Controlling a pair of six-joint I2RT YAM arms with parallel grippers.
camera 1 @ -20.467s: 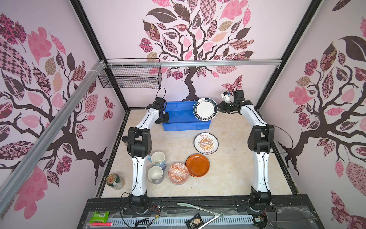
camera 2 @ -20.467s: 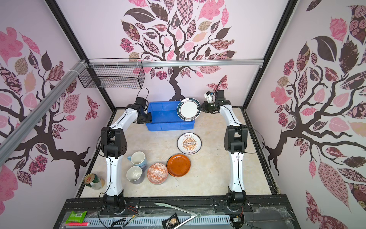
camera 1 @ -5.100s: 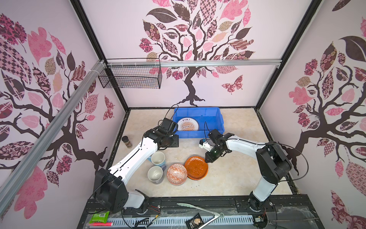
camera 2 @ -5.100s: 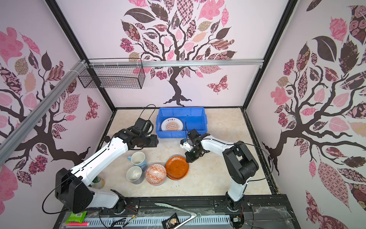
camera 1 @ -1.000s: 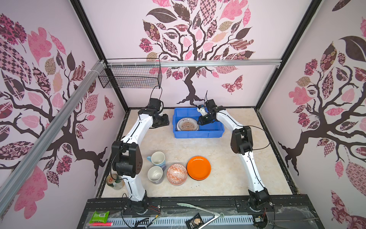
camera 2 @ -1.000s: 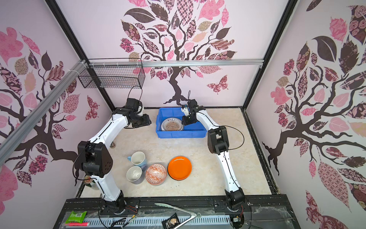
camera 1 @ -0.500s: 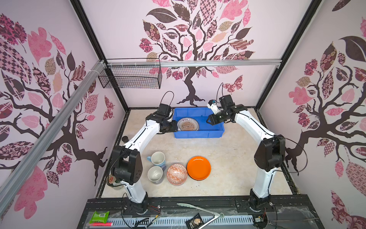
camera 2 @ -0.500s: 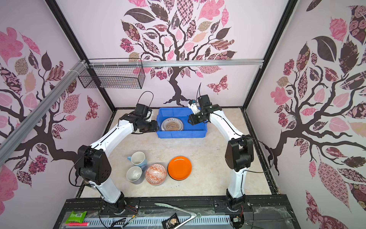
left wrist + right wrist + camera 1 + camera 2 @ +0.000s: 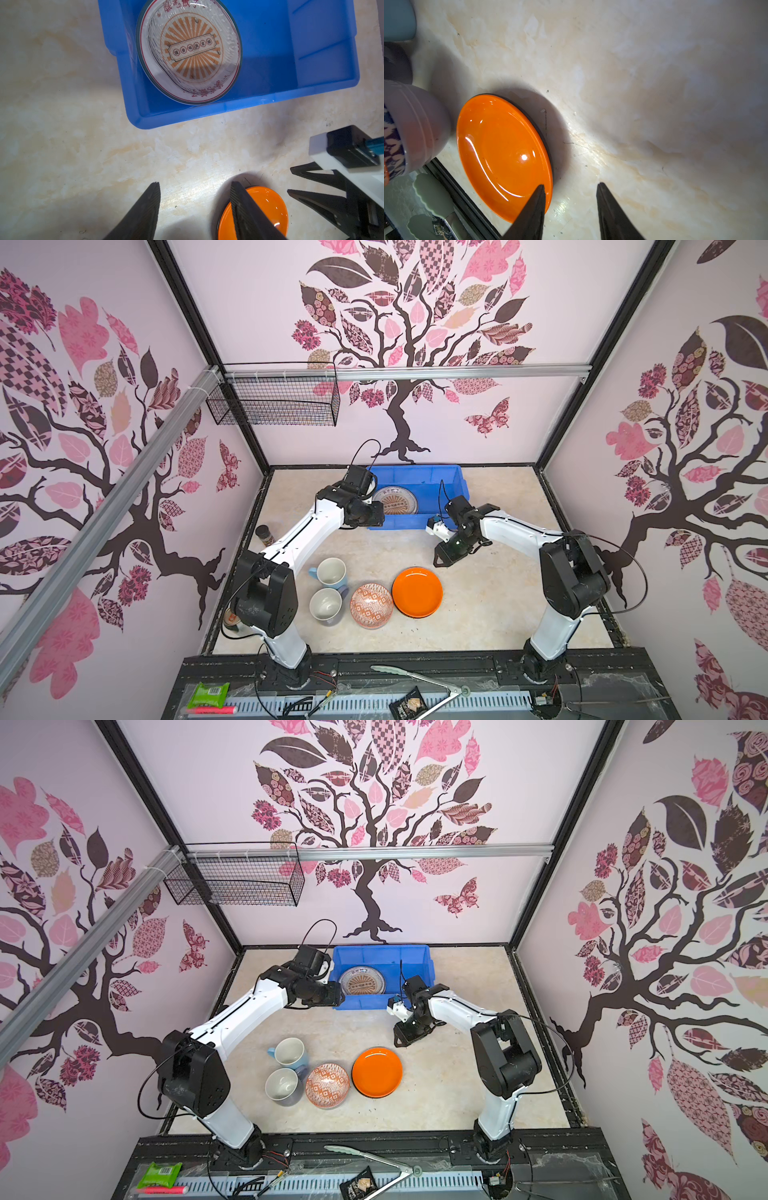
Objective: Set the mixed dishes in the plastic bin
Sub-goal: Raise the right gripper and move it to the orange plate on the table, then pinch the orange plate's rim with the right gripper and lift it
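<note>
Top view, right pincer (image 9: 442, 561) withdrawn from bin (image 9: 409, 521)

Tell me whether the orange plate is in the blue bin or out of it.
Out. The orange plate lies flat on the table beside the patterned bowl, apart from the blue bin.

Glossy orange plate (image 9: 502, 153), smooth blue plastic bin (image 9: 311, 52), matt marbled tabletop (image 9: 654, 83).
</note>
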